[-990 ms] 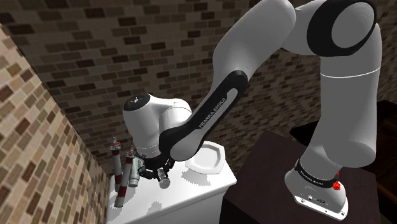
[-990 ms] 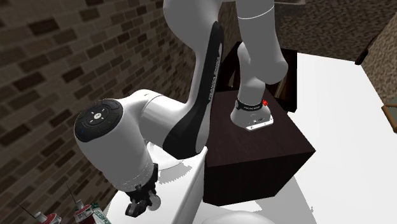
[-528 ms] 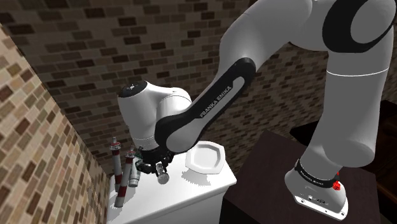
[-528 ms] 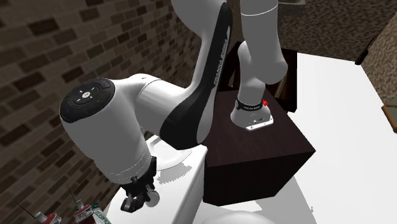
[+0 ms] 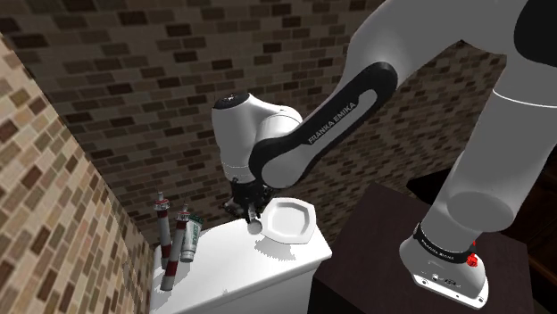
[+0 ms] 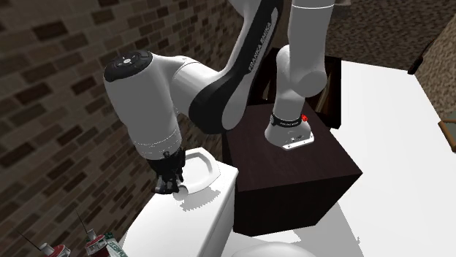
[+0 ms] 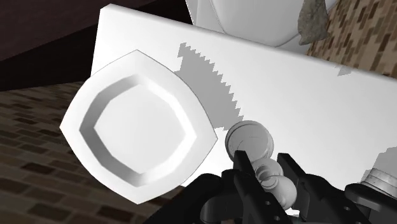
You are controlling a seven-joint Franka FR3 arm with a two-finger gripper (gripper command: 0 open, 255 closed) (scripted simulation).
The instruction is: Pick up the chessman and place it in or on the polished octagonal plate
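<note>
Wrist view: black two-finger gripper (image 7: 267, 177) is closed to a narrow gap on a small pale grey chessman (image 7: 257, 153), clasped between both fingers. The piece's round base is turned away from the hand. The base is seen just beside the rim of the white octagonal plate (image 7: 79, 127), over the bare white desk (image 7: 305, 95) and not over the plate's well. The plate is drawn plain white, with no polish visible.

Shoulder view: gripper (image 5: 250, 210) is hung below the white wrist, near the far edge of the desk (image 5: 259, 272). The plate (image 5: 308, 219) is noted at about four o'clock from the gripper, close by. Two slim red-and-white banded bottles (image 5: 163, 234) and a pale tube with a green band (image 5: 189, 237) are found at about eight o'clock from the gripper, well apart from the plate, against the brick wall (image 5: 54, 205).

Second exterior view: gripper (image 6: 168, 182) is seen with the plate (image 6: 208, 169) at about two o'clock from it, just beside it. The dark brown box stand (image 6: 307, 179) is set at three o'clock from the desk (image 6: 190, 230), touching its side.
</note>
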